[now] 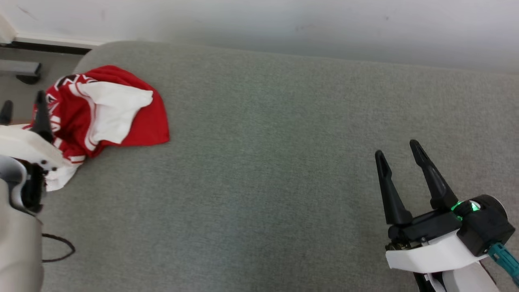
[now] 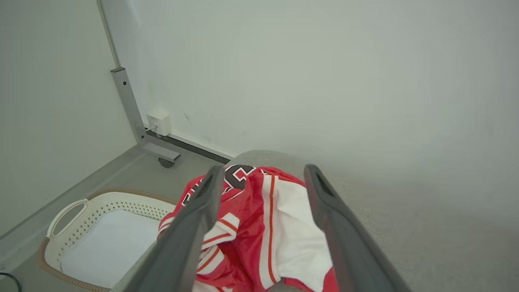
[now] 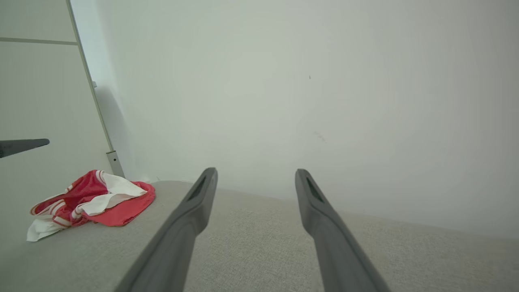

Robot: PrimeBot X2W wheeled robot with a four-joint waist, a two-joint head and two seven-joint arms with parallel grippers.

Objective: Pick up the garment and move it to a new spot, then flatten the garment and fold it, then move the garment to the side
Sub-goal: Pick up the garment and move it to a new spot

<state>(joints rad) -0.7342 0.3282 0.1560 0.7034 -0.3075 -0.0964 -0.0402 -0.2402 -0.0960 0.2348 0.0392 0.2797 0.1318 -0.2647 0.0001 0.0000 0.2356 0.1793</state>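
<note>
the crumpled red-and-white garment [image 1: 121, 109] lies at the far left corner of the grey fabric-covered desk [image 1: 263, 162]. the left gripper [image 1: 23, 101] is over its left edge, jaws spread wide, clamping nothing. the right gripper [image 1: 396, 148] is well apart at the lower right, also open and empty. a white basket [image 2: 65, 211] sits on the floor beside the desk.

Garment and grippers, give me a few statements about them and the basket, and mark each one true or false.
1. The garment lies crumpled on the grey surface. True.
2. The right gripper holds the garment. False: it is open, well apart from it, holding nothing.
3. The left gripper is open, close to the garment. True.
4. The basket sits on the grey surface. False: it stands on the floor beside it.
</note>
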